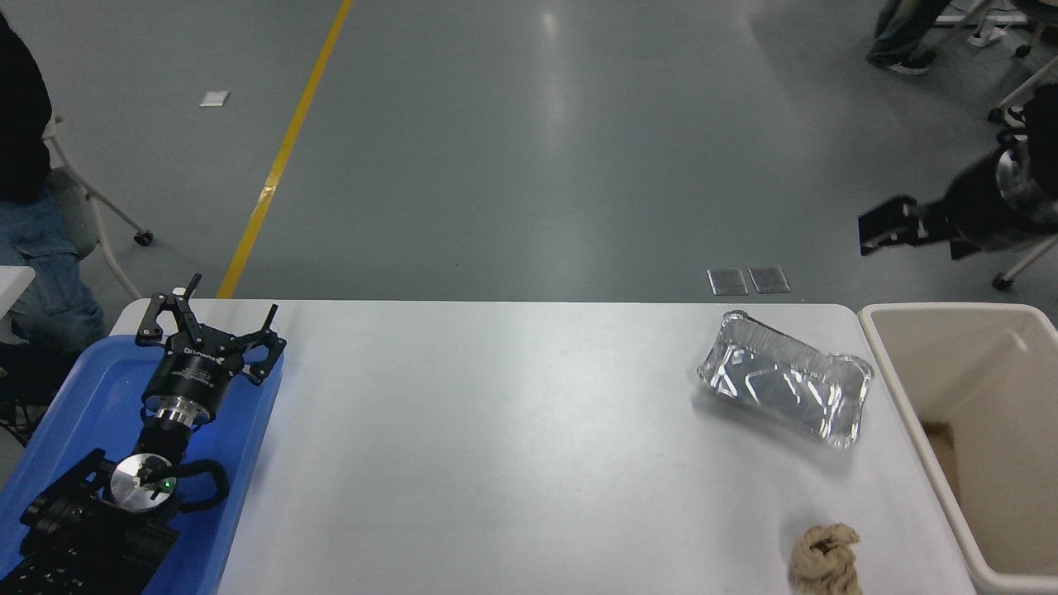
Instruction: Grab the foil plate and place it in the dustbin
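My right gripper [888,234] hung blurred, empty; couldn't tell finger gap. Foil plate [785,387] lay on table [496,430] at my 7 o'clock, well apart, w/ dustbin [967,430] beside; paper wad [824,559] nearer cam.

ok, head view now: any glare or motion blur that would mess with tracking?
Head view: bright specular highlights on the foil plate; soft sheen across the white table and a pale streak on the floor. The right gripper is smeared by motion blur. The parked left gripper is sharp.
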Motion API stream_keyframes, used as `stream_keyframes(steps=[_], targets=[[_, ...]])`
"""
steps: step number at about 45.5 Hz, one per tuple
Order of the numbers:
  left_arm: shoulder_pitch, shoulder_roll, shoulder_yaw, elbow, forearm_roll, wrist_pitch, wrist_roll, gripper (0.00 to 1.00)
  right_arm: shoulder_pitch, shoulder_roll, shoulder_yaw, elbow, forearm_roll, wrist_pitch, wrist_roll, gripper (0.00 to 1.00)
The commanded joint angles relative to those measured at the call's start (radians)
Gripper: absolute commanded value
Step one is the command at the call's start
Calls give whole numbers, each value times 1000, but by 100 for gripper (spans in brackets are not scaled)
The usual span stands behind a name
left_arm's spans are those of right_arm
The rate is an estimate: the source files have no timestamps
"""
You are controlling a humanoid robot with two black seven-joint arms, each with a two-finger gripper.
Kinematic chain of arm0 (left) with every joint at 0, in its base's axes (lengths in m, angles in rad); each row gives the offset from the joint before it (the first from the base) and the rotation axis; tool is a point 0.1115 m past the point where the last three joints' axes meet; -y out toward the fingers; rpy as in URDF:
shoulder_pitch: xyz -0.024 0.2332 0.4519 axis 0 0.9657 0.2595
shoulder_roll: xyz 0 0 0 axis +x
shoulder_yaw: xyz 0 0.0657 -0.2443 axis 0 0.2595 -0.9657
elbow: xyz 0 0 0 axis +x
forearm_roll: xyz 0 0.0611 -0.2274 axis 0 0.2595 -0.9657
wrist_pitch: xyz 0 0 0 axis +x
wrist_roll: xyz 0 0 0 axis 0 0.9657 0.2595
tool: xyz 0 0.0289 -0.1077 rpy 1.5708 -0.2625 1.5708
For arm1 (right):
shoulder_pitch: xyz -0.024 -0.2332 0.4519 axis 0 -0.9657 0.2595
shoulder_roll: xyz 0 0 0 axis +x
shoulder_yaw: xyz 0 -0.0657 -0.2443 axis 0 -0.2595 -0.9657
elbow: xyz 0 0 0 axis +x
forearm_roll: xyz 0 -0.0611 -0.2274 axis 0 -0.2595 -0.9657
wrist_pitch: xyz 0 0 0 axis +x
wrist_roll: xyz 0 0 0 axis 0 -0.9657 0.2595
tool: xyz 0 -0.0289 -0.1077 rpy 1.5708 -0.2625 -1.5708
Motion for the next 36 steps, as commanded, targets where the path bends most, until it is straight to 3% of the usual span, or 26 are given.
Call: stream_keyframes(steps=[1,5,12,22,36], targets=[[0,0,0,0,0,0,-1,99,-367,23,63,-208,15,-180,-6,100],[0,0,0,0,0,0,-1,99,-453,31,137,-239,15,-191,-12,100],[0,0,0,0,0,0,-1,99,-631,57,250,-372,18,-246,-85,100],[0,0,0,0,0,0,-1,99,-760,86,415,-450,20,-261,-133,100],[0,0,0,0,0,0,-1,99,-835,119,453,-509,58,-286,-160,100]])
